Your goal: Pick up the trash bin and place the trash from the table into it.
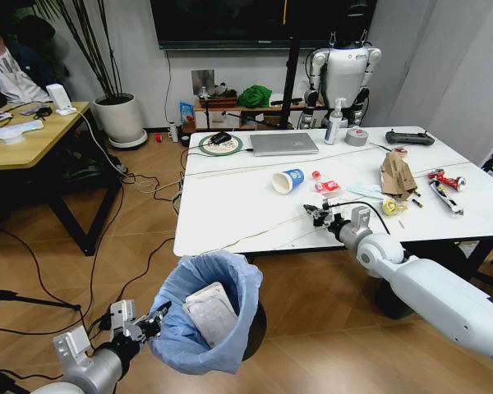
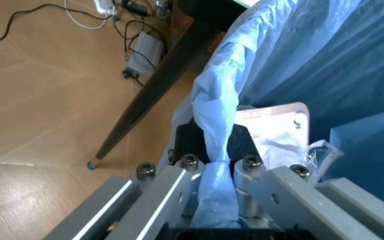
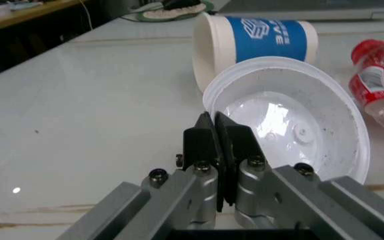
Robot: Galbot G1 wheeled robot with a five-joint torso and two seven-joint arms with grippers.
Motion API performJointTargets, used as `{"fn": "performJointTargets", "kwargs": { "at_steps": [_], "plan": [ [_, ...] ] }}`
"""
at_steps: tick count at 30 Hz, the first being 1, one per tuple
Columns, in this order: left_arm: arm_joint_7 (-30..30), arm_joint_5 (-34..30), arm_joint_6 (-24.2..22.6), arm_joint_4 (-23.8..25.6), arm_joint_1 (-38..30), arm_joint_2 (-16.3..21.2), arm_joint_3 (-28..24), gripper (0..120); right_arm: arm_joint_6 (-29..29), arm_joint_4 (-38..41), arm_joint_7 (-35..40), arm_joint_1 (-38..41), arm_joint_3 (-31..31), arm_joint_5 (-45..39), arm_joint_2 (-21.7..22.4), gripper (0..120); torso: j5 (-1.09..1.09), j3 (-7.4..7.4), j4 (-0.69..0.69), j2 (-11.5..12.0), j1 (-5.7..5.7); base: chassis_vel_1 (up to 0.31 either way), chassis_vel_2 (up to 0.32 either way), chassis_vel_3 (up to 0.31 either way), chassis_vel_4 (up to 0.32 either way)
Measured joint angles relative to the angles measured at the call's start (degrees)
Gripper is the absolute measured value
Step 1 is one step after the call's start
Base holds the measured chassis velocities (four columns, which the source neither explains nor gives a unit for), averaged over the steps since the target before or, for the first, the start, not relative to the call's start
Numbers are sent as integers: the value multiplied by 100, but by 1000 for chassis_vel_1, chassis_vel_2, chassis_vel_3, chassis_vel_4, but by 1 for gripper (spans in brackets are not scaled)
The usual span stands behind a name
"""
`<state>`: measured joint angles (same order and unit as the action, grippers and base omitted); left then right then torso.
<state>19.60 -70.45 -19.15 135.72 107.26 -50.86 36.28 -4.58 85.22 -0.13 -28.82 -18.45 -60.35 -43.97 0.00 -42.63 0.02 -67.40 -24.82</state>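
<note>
Trash bin [image 1: 204,316] is hanging off the floor just below the desk's [image 1: 230,213] near edge, the left tool [image 1: 140,322] pinching its blue liner at the rim, probably so litter can drop straight in; white packets are already lying inside. Over the near edge the right tool [image 1: 319,215] is reaching toward the paper cup [image 1: 287,180], with a red-capped plastic bottle [image 1: 327,186] and torn cardboard [image 1: 397,174] lying further along toward the right edge.

From the left wrist, the left tool [image 2: 215,170] is clamping a twisted fold of blue bag [image 2: 217,115] between its pads.

From the right wrist, the right tool [image 3: 217,150] is closed tight on the rim of a round white bowl [image 3: 299,120] beside the tipped cup [image 3: 255,40], apparently taking it as trash.
</note>
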Motion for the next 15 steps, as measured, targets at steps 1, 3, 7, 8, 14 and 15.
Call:
{"fn": "performJointTargets", "kwargs": {
  "at_steps": [1, 3, 7, 8, 14, 15],
  "plan": [
    [0, -17, 0, -8, -21, 52, -10, 0, 17, 131, -4, 5, 0, -30, 43, 0, -1, 0, 0, 0, 0, 0, 0, 0, 0],
    [-1, -44, 0, -33, -58, 135, -20, 0, 62, 370, -20, 6, 0, -86, 102, 0, 0, 0, -1, 0, 0, 0, 0, 0, 0],
    [-16, -91, -2, -115, -137, 439, -60, 0, 273, 1082, -98, -10, 23, -286, 286, 0, 1, 1, 1, 0, 0, 0, 0, 0, 0],
    [-16, -91, -2, -115, -137, 439, -60, 0, 273, 1082, -98, -10, 23, -286, 286, 0, 1, 1, 1, 0, 0, 0, 0, 0, 0],
    [-66, -71, -2, -167, -234, 740, -176, 0, 711, 1766, -324, -77, 22, -455, 569, 0, 0, 2, -1, 0, 0, 0, 0, 0, 0],
    [-93, -45, 2, -198, -231, 805, -218, 0, 790, 1975, -402, -123, 22, -528, 676, 0, 0, 2, -1, 0, 0, 0, 0, 0, 0]
  ]
}}
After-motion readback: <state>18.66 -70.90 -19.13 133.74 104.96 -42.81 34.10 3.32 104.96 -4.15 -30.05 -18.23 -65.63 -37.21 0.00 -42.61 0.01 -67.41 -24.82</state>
